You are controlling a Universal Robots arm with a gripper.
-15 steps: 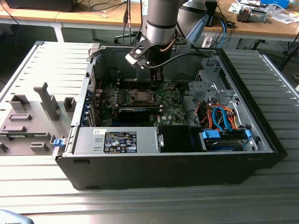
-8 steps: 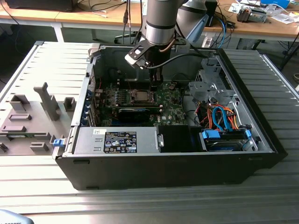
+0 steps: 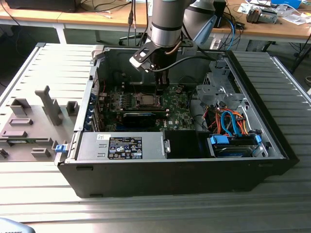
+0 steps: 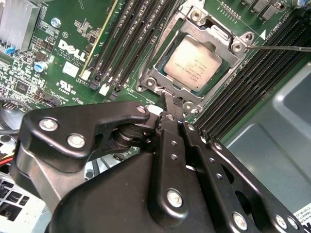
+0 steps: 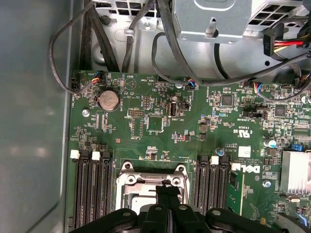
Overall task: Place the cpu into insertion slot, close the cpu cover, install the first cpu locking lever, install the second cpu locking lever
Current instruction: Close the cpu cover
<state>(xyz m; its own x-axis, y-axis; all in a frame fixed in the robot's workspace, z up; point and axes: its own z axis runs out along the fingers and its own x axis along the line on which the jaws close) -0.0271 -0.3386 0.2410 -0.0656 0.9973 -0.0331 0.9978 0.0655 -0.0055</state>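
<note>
The pale silver cpu (image 4: 194, 68) lies flat in the insertion slot (image 3: 146, 100) on the green board. The cpu cover (image 4: 221, 36), a metal frame with an open window, lies down around it. One thin wire lever (image 4: 282, 48) sticks out sideways over the memory slots. Another (image 4: 155, 48) runs along the socket's side. My gripper (image 4: 168, 99) is shut with nothing visible between its fingers, and its tips sit at the socket's edge. The first wrist view shows the gripper (image 5: 167, 187) over the cover's rim (image 5: 127, 180). From the exterior, the gripper (image 3: 160, 87) hangs inside the open case.
Black memory slots (image 4: 121, 43) flank the socket on both sides. A finned heatsink (image 5: 296, 170) and loose cables (image 5: 160, 43) lie nearby. A long black card (image 3: 138, 116), a grey labelled box (image 3: 124, 145) and a drive bay with orange and blue cables (image 3: 233, 124) fill the case. Grey fixtures (image 3: 48, 104) stand outside.
</note>
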